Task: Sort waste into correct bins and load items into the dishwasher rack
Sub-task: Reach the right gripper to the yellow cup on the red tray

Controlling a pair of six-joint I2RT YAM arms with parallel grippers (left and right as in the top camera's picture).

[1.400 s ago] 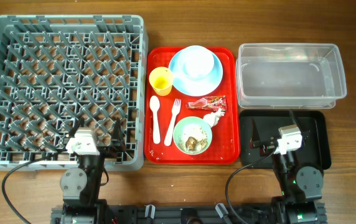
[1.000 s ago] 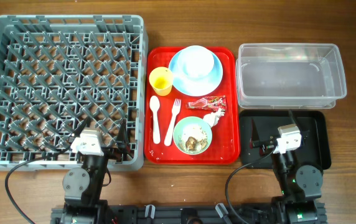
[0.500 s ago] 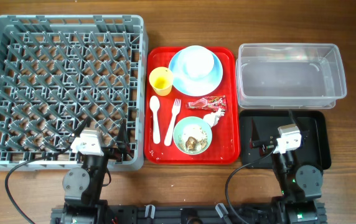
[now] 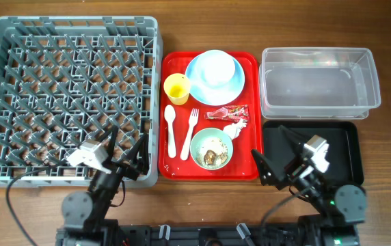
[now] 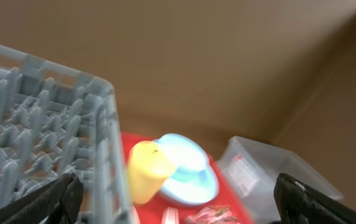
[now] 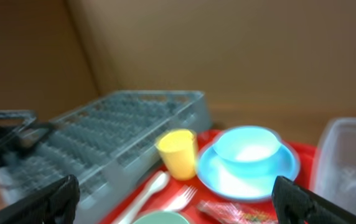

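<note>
Waste and dishes are all sitting on the red serving tray (image 4: 251, 147) in the middle of the frame. The shiny red wrapper (image 4: 227, 113) is lying just above the crumpled white napkin (image 4: 235, 128), and the food scraps (image 4: 214, 156) are resting inside the mint green bowl (image 4: 197, 142) at the tray's lower edge. The pale blue bowl (image 4: 214, 67) is sitting on the pale blue plate (image 4: 232, 87) at the tray's top, with the yellow cup (image 4: 177, 88) just to its left and the white spoon (image 4: 170, 128) and fork (image 4: 191, 133) lying side by side below the cup. The grey dishwasher rack (image 4: 76, 20) is filling the left of the bench (image 4: 387, 205), while the clear tub (image 4: 318, 51) is standing at upper right with the black tray (image 4: 346, 133) directly below it. The left claw (image 4: 128, 134) is hanging over the rack's lower right corner, its fingers spread wide and gripping nothing; the right claw (image 4: 266, 140) is hovering at the black tray's left edge, likewise gaping wide and holding nothing.
</note>
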